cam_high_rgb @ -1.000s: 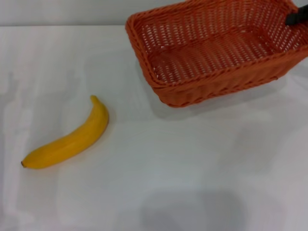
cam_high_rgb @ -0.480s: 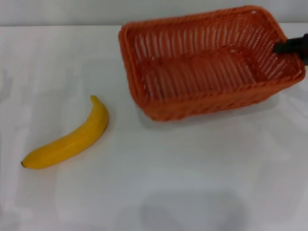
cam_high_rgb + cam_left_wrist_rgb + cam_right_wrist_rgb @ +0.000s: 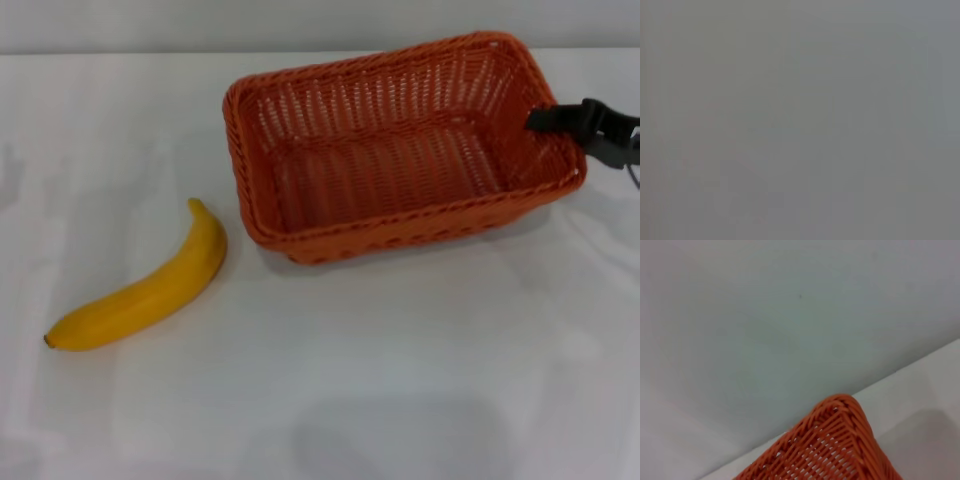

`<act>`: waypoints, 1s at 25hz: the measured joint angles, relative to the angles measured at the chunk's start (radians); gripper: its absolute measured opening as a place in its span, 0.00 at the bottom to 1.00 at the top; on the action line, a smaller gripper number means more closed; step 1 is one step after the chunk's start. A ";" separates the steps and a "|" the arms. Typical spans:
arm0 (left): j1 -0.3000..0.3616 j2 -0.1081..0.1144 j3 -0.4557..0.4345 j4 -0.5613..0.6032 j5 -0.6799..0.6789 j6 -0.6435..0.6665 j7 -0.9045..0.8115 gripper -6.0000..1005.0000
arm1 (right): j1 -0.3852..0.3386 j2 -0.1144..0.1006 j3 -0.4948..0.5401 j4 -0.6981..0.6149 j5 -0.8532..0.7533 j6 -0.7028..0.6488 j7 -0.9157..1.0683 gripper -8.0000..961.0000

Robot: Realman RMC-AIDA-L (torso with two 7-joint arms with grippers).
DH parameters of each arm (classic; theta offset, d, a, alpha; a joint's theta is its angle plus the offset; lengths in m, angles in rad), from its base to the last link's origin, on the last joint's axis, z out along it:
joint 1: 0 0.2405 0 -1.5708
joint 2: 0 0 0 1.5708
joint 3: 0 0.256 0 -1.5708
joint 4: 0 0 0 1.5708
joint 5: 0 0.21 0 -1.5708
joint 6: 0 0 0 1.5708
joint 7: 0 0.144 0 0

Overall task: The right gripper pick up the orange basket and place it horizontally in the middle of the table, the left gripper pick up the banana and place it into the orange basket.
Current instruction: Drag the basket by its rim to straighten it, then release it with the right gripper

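Right tool, mostly cut off, grips the orange basket rim; left tool unseen.

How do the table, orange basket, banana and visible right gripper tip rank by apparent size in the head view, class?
1. table
2. orange basket
3. banana
4. right gripper, only its tip showing at the basket's right end, so its true size is unknown.

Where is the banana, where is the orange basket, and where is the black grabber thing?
banana (image 3: pixel 150 290): head view, middle of its yellow body.
orange basket (image 3: pixel 262 232): head view, braided rim at its near left corner.
right gripper (image 3: pixel 560 118): head view, dark tip at the basket's right end wall.
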 joint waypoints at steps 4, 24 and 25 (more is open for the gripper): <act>0.001 0.002 -0.002 0.000 0.000 0.000 0.000 0.89 | -0.018 0.001 -0.054 0.034 0.089 -0.035 -0.055 0.20; 0.013 -0.002 -0.001 0.000 -0.001 0.062 0.000 0.89 | -0.002 -0.011 -0.090 0.262 0.396 0.091 -0.327 0.20; 0.013 -0.002 -0.001 0.001 -0.001 0.062 -0.001 0.89 | -0.001 -0.011 -0.089 0.262 0.395 0.090 -0.329 0.20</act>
